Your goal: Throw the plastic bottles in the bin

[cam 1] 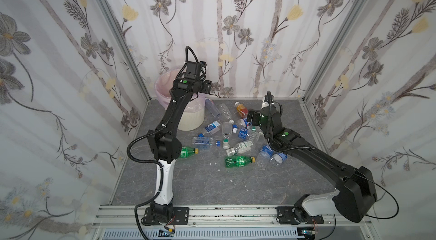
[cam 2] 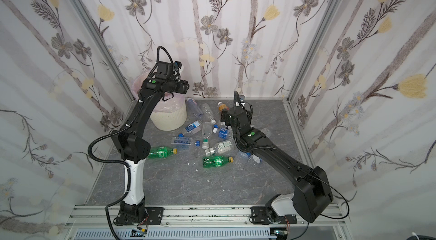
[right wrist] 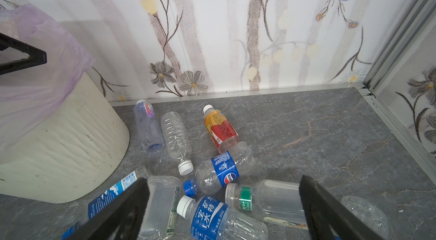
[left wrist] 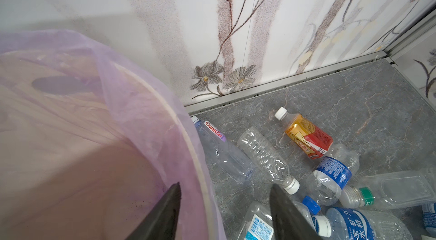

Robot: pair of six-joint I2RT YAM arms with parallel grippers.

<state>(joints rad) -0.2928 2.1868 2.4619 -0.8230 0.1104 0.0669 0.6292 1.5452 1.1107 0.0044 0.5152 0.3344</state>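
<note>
The left arm (cam 1: pixel 169 118) rises from the near edge, bends at the elbow and leans toward 11 o'clock. This puts the left tool (left wrist: pixel 225 187) over the 3 o'clock rim of the bin (cam 1: pixel 191 118), which stands at 10 o'clock on the grey worktop (cam 1: pixel 212 187); the tool's fingers are partly apart with nothing between them. The right arm (cam 1: pixel 318 158) reaches low from 5 o'clock toward the middle with its wrist tipped down, and the right tool (right wrist: pixel 224 184) stands wide and empty just above the plastic bottles (cam 1: pixel 226 132), which lie scattered from the centre up to 12 o'clock.
</note>
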